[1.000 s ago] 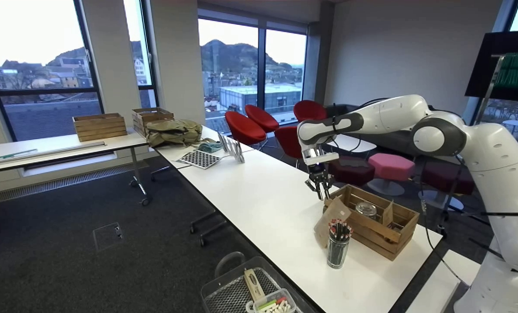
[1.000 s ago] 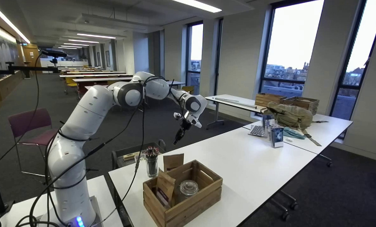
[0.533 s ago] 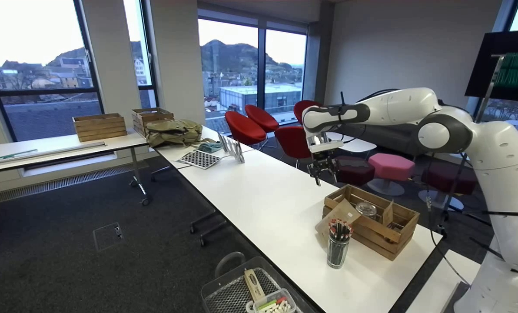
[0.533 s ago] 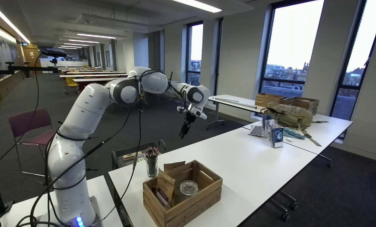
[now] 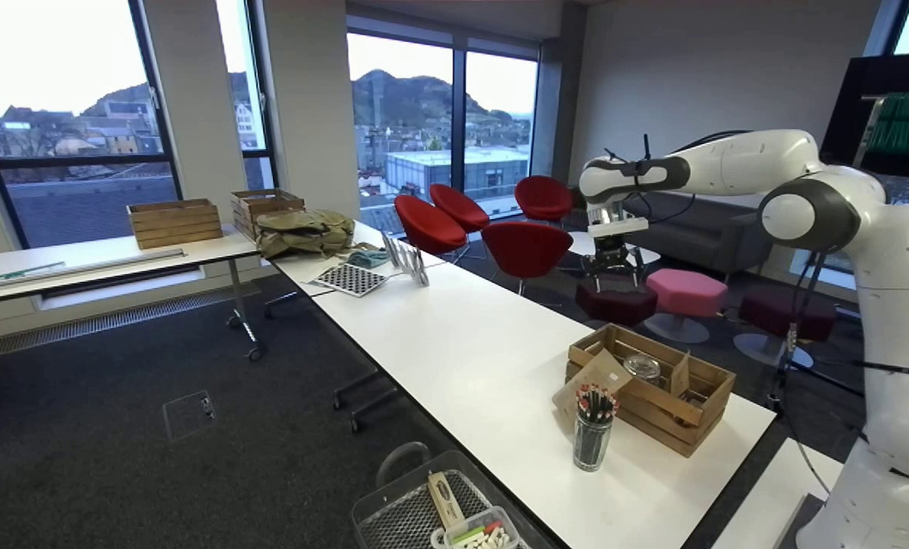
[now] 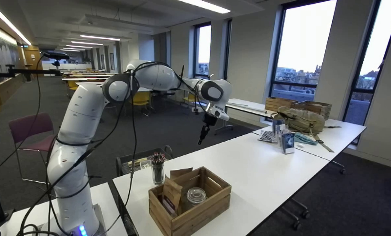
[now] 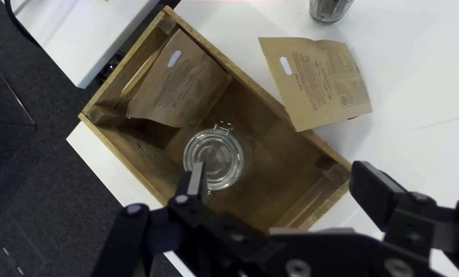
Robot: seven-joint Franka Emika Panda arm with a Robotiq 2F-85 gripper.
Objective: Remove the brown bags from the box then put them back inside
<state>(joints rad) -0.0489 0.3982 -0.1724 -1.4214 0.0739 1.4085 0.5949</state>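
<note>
Gripper (image 7: 280, 173) is hovering well apart from the box (image 6: 205, 209), jaws standing wide, nothing between them. Outer bag (image 7: 318, 80) is leaning against the box's long wall, outside; inner bag (image 7: 179, 80) is tilting at one end inside, near the jar (image 7: 214, 157). Whether another bag is hiding behind the inner bag, cannot tell. Risks: reaching in off-line could be clipping the jar; outer bag is only leaning, so a push could be sliding it into the glass (image 5: 592, 441).

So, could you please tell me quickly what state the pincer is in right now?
Pincer: open, holding nothing.
</note>
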